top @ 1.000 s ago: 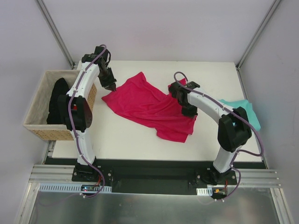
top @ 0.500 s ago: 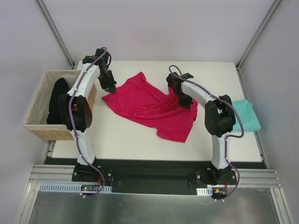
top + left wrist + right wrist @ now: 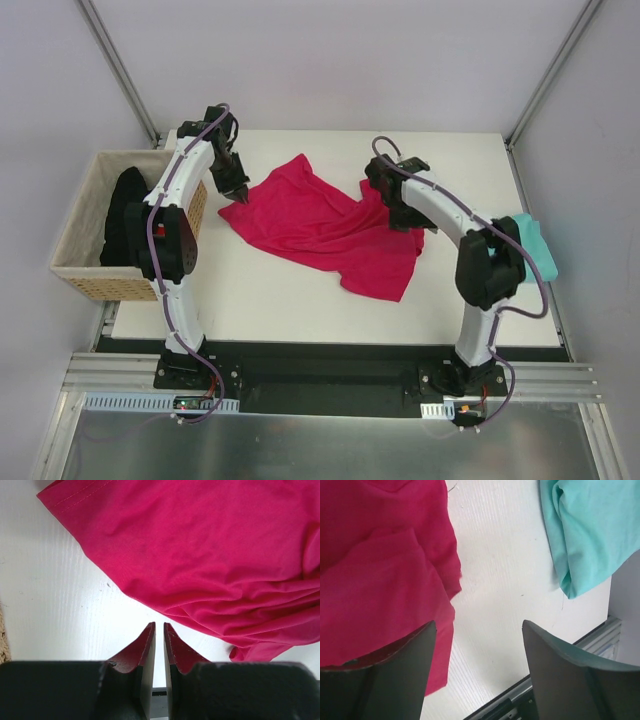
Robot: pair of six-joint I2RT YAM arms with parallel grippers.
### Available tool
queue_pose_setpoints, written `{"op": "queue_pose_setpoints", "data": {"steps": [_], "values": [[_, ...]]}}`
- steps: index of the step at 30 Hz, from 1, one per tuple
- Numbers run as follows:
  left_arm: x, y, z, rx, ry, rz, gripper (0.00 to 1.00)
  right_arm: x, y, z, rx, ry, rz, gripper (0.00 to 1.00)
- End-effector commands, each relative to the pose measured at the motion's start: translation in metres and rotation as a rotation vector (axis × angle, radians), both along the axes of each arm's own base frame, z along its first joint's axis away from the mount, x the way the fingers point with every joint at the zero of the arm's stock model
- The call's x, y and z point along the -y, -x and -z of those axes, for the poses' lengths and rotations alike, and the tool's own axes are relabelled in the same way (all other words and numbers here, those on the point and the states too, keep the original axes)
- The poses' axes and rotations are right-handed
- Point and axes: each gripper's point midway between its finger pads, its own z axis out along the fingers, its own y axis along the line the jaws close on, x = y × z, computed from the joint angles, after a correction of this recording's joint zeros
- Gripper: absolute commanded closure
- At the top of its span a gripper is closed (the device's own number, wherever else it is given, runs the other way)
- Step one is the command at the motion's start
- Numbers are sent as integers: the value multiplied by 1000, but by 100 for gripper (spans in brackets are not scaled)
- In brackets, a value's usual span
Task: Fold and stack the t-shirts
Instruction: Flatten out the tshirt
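A crimson-pink t-shirt (image 3: 320,225) lies rumpled and spread across the middle of the white table (image 3: 280,300). My left gripper (image 3: 238,188) hovers by its left corner. In the left wrist view its jaws (image 3: 159,625) stand almost together with only bare table in the slit, and the crimson cloth (image 3: 210,555) lies just beyond the tips. My right gripper (image 3: 410,222) is over the shirt's right edge. In the right wrist view it (image 3: 479,625) is wide open and holds nothing, with crimson cloth (image 3: 375,580) under its left finger. A teal t-shirt (image 3: 535,245) (image 3: 585,530) lies at the table's right edge, partly behind the right arm.
A wicker basket (image 3: 85,215) stands off the table's left side with dark clothing (image 3: 125,215) inside. The enclosure walls are close behind and to both sides. A metal rail (image 3: 600,635) runs along the table's front edge.
The right gripper has gone from shut to wide open, letting go of the crimson shirt's right edge, and the right arm has shifted. The left arm has not moved.
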Motion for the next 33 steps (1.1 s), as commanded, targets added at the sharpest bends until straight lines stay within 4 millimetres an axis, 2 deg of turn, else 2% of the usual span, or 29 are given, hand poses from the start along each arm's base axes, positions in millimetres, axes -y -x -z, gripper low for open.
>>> {"op": "queue_pose_setpoints", "data": {"steps": [1, 3, 7, 13, 15, 16, 22, 33], "values": [[8, 1, -24, 47, 23, 17, 89, -4, 39, -34, 74, -49, 10, 27], [12, -1, -23, 44, 27, 22, 89, -9, 57, -27, 48, -50, 0, 30], [19, -6, -24, 52, 40, 31, 89, -32, 86, -11, -5, -38, -52, 34], [20, -6, -25, 54, 37, 33, 88, -61, 117, 22, -67, -83, -83, 35], [19, -5, -24, 54, 32, 33, 89, -71, 121, 30, -52, -128, -79, 36], [19, -4, -24, 52, 31, 34, 89, -70, 128, 38, -72, -135, -72, 36], [16, 0, -21, 39, 20, 33, 88, -76, 133, 58, -90, -173, -53, 37], [10, 10, -17, 19, -10, 40, 89, -74, 157, 111, -177, -197, 5, 44]]}}
